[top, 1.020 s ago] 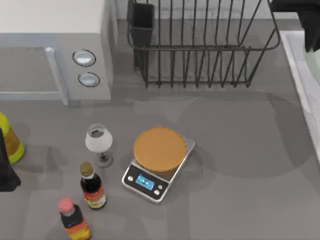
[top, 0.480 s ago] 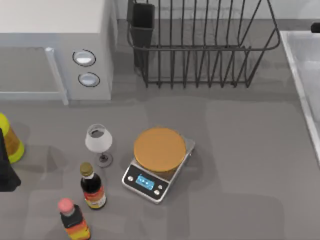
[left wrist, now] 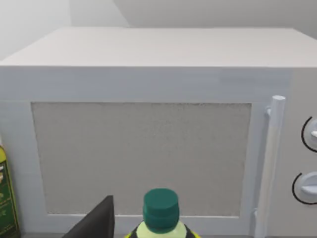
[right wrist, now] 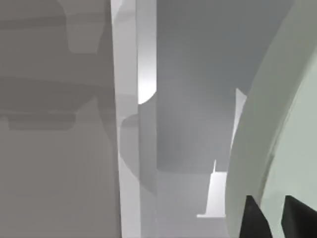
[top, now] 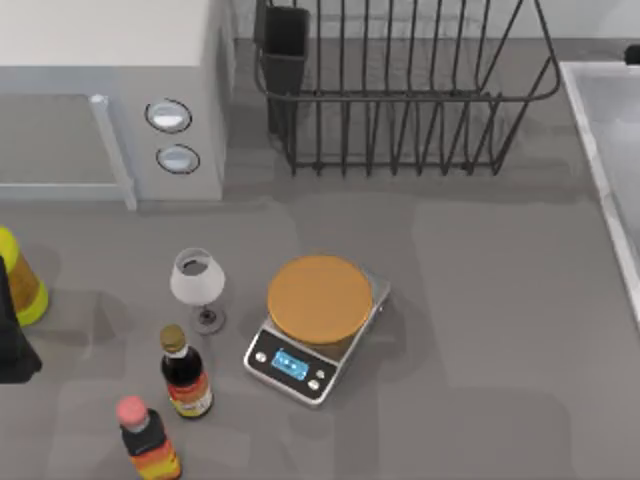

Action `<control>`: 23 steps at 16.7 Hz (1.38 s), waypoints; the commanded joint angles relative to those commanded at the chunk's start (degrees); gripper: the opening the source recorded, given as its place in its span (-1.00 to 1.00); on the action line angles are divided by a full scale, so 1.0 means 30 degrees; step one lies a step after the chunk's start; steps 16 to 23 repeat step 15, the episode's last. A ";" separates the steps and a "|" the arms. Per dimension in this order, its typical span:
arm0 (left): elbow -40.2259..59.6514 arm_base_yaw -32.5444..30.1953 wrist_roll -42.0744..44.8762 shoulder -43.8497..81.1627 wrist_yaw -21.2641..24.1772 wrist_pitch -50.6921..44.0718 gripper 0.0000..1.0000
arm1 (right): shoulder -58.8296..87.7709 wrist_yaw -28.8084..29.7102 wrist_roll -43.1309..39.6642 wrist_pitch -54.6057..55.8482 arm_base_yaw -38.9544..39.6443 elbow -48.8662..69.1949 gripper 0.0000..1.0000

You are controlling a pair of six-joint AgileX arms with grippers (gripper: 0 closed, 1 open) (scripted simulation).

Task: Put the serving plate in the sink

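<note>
1. Right wrist view: large round pale mint-green serving plate [right wrist: 277,134], seen edge-on and tilted, over the smooth light-grey inside of the white rectangular sink [right wrist: 193,99]; sink's raised pale rim runs alongside the grey table [right wrist: 54,163].
2. Same view: right gripper [right wrist: 270,220] w/ two dark fingers [right wrist: 255,220] clamped on the plate's rim.
3. Top view: sink's rim [top: 600,170] sits at the table's right edge, just beside the black wire dish rack [top: 400,90].
4. Top view: wide bare grey tabletop between the silver kitchen scale w/ orange disc [top: 318,325] and the sink.
5. Left wrist view: white microwave [left wrist: 148,124] front, w/ a green-capped yellow bottle [left wrist: 161,215] before it.
6. Left arm parked at the table's left edge, near the bottle [top: 20,280]; whether its fingers are apart or together: cannot tell.
</note>
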 joint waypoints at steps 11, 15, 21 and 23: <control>0.0000 0.0000 0.0000 0.0000 0.0000 0.0000 1.00 | 0.0000 0.0000 0.0000 0.0000 0.0000 0.0000 1.00; 0.0000 0.0000 0.0000 0.0000 0.0000 0.0000 1.00 | 0.0000 0.0000 0.0000 0.0000 0.0000 0.0000 1.00; 0.0000 0.0000 0.0000 0.0000 0.0000 0.0000 1.00 | 0.0000 0.0000 0.0000 0.0000 0.0000 0.0000 1.00; 0.0000 0.0000 0.0000 0.0000 0.0000 0.0000 1.00 | 0.0000 0.0000 0.0000 0.0000 0.0000 0.0000 1.00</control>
